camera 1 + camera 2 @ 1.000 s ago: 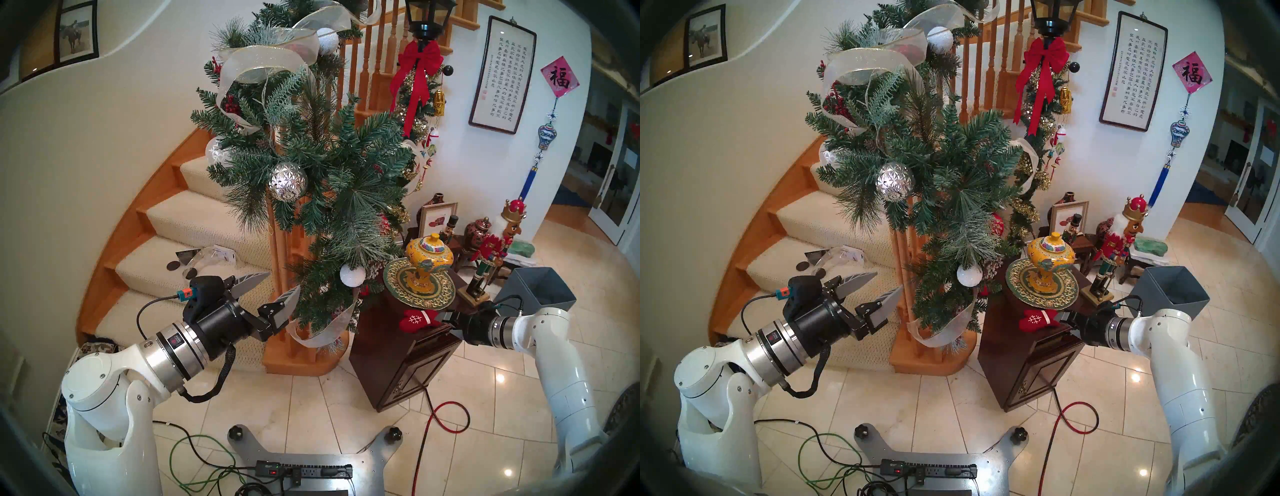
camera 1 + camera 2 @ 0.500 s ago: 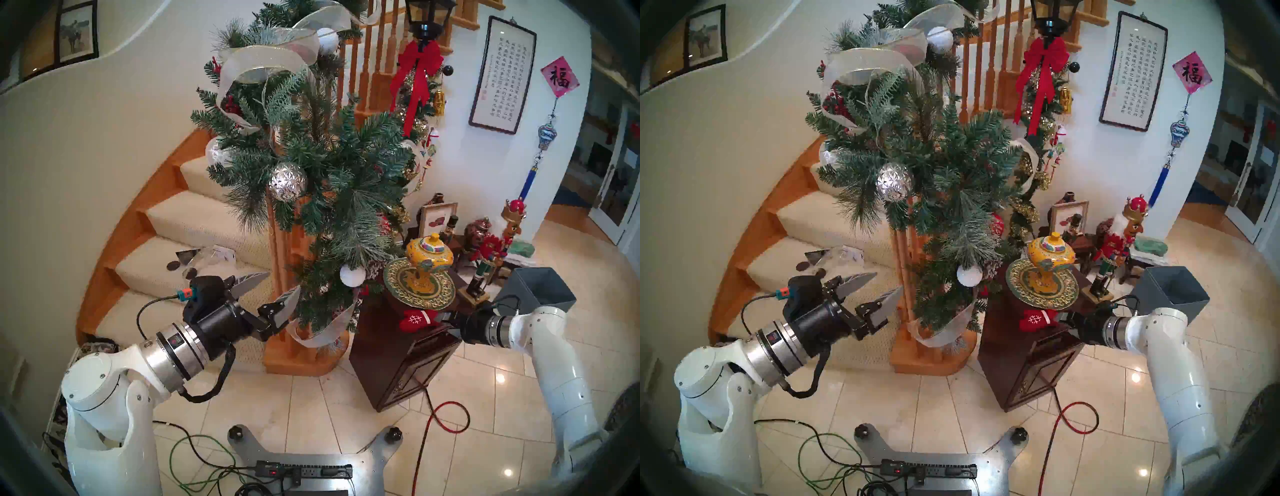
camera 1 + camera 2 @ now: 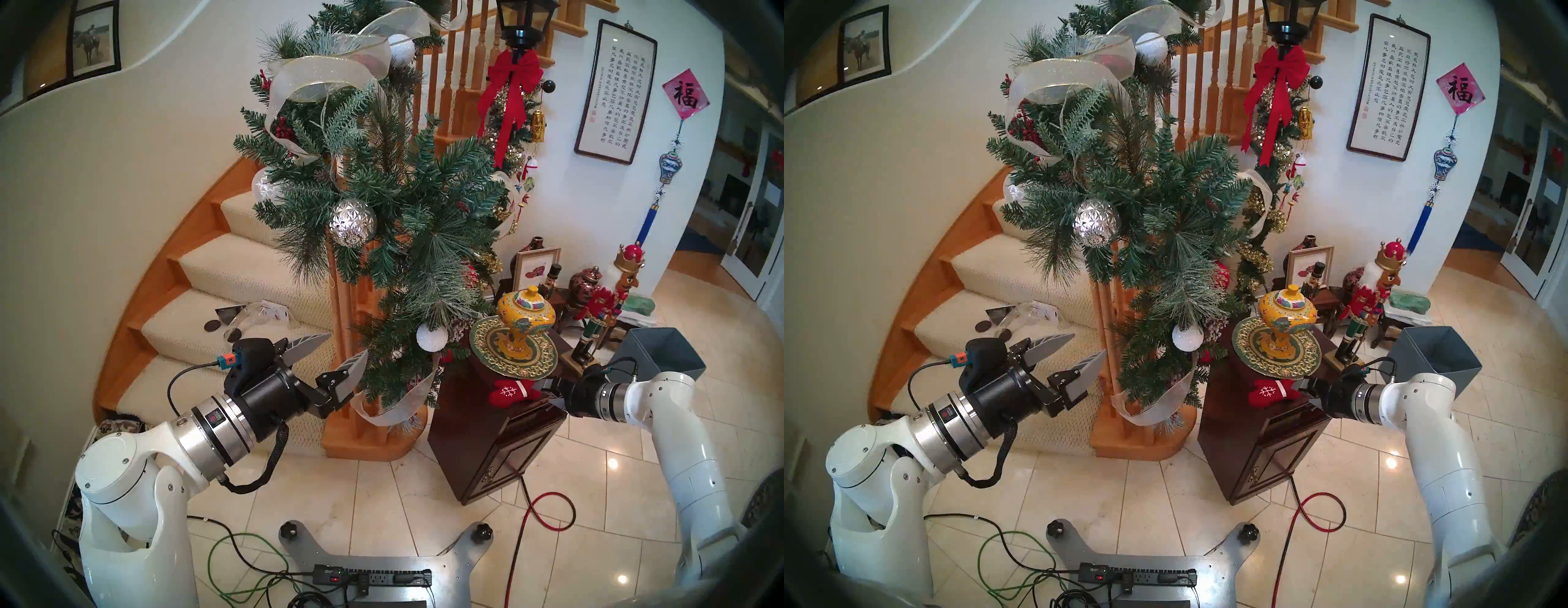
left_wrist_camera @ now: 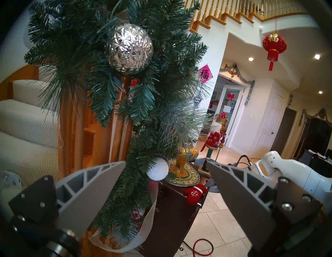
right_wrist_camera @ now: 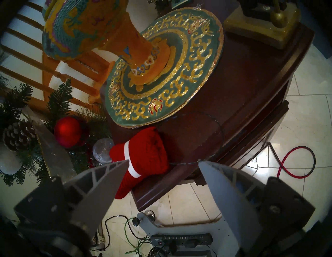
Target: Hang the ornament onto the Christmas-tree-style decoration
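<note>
At a carpeted staircase [image 3: 237, 271], the left gripper [image 3: 329, 352] hangs with fingers spread beside the frosted pine garland [image 3: 394, 220], whose silver ball [image 3: 353, 222] and white ball [image 3: 432, 337] crowd the branches. The red mitten ornament [image 3: 511, 391] lies on a dark wooden cabinet [image 3: 488, 441] near a yellow vase [image 3: 525, 316]; the right gripper [image 5: 163, 164], fingers apart, hovers over it above the tiled floor [image 3: 403, 501].
</note>
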Available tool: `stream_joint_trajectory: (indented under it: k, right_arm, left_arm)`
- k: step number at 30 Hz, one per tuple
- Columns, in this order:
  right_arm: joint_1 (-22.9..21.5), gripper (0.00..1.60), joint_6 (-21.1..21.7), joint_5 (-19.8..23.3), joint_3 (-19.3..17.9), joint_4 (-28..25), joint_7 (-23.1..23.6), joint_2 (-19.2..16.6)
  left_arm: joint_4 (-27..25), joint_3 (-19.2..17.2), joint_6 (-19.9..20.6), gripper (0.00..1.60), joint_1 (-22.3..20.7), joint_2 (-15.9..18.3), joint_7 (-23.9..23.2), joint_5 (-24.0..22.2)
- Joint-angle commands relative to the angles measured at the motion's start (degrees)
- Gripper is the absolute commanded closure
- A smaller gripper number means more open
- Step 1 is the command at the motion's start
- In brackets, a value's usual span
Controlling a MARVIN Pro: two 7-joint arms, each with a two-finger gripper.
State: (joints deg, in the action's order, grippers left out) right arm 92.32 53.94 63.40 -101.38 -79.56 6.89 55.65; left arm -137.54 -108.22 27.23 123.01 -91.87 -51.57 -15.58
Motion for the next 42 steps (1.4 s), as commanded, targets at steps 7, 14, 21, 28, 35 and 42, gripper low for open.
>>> stream_joint_trajectory:
  k: [7, 14, 21, 28, 35, 42]
  right_arm:
    - [0.6, 0.5, 0.2, 0.2, -1.1, -1.6, -0.1, -0.5]
    - [1.0, 0.51, 0.2, 0.2, -1.3, -2.0, -0.3, -0.2]
    - [1.2, 0.55, 0.2, 0.3, -1.3, -2.1, -0.6, 0.0]
    - [1.0, 0.58, 0.0, 0.4, -1.2, -1.9, -0.9, 0.2]
    - [0.4, 0.58, -0.3, 0.4, -0.8, -1.3, -1.1, 0.4]
    - [-0.4, 0.57, -0.3, 1.0, -0.8, -0.7, -0.9, 0.7]
  left_arm:
    - [-0.3, 0.0, 0.0, 0.0, 0.0, 0.0, 0.0, 0.0]
    - [-0.3, 0.0, 0.0, 0.0, 0.0, 0.0, 0.0, 0.0]
    - [-0.3, 0.0, 0.0, 0.0, 0.0, 0.0, 0.0, 0.0]
    - [-0.3, 0.0, 0.0, 0.0, 0.0, 0.0, 0.0, 0.0]
    - [-0.3, 0.0, 0.0, 0.0, 0.0, 0.0, 0.0, 0.0]
    - [-0.3, 0.0, 0.0, 0.0, 0.0, 0.0, 0.0, 0.0]
